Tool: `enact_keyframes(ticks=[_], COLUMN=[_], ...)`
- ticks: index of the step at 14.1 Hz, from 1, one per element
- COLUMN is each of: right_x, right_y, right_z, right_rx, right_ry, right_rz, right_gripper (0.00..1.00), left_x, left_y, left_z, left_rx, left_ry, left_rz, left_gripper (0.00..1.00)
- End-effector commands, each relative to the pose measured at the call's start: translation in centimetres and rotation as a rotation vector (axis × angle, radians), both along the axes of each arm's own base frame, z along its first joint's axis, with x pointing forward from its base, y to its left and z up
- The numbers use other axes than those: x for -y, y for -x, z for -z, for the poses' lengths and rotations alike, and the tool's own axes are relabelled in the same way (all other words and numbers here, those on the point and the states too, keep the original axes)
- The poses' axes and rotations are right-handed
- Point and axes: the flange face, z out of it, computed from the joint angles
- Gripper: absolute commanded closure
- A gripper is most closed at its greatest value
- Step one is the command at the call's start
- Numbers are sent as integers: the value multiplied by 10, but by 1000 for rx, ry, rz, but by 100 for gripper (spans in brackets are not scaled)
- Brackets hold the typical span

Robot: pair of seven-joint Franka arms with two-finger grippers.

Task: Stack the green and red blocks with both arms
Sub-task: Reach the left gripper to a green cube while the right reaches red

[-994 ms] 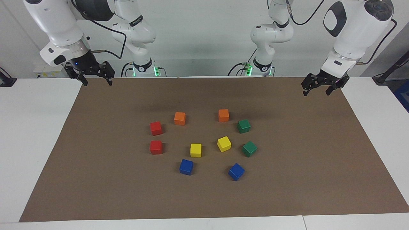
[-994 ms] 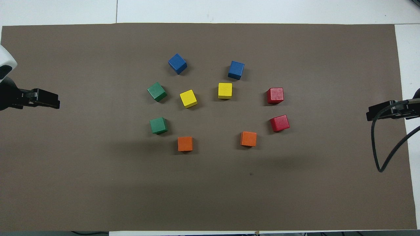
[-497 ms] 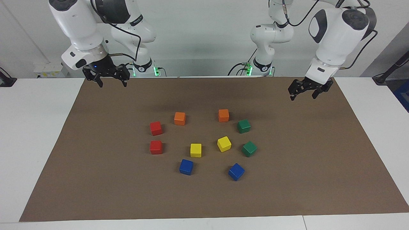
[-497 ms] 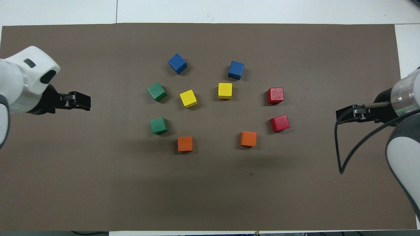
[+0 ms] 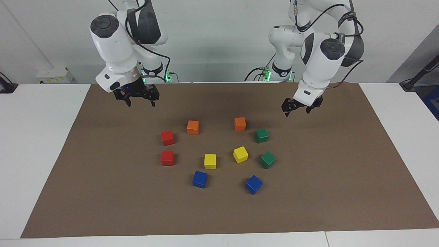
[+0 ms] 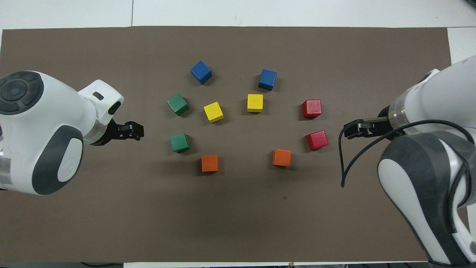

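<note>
Green blocks (image 5: 262,135) and red blocks (image 5: 167,137) apart on mat, left claw (image 5: 299,108) and right claw (image 5: 139,100) both raised, open, empty.

Both big glossy white jointed arms, the left arm (image 5: 317,65) and the right arm (image 5: 115,48), had rounded shells with dark grey oval joint covers and round grey end caps. Thin black cables looped off them. Silvery rings sat at the wrists, small black two-finger grippers below. Green lights glowed at the bases.
</note>
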Motion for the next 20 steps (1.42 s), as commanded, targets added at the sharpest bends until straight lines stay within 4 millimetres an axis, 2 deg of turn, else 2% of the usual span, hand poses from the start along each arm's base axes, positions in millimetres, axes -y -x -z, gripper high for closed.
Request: enact_keyframes(ticks=[1,6,9,12,13,15,19,20], right_x=[-14,-17,-17,-18,-29,-33,-36,-37], right_y=[5,3,3,1,3,2,2,2], right_z=[23,62,74,94,101,110,131,136], right_rx=[23,-6,-5,3,8,19,32,37], right_ry=[-16,-22,-24,-26,-27,-31,-34,-35], right_rz=[-8,-144,-154,-160,-182,-179,-185,-186], right_gripper=[0,0,0,0,0,0,0,0], left_x=[13,25,48,60,72,98,105,106], left_y=[20,20,20,20,21,23,20,19], left_z=[15,35,49,54,63,85,98,106], left_rx=[21,54,101,122,126,114,114,109], left_ry=[-2,70,97,109,113,113,113,109], left_rz=[-72,-211,-256,-233,-216,-182,-172,-169], left_gripper=[0,0,0,0,0,0,0,0])
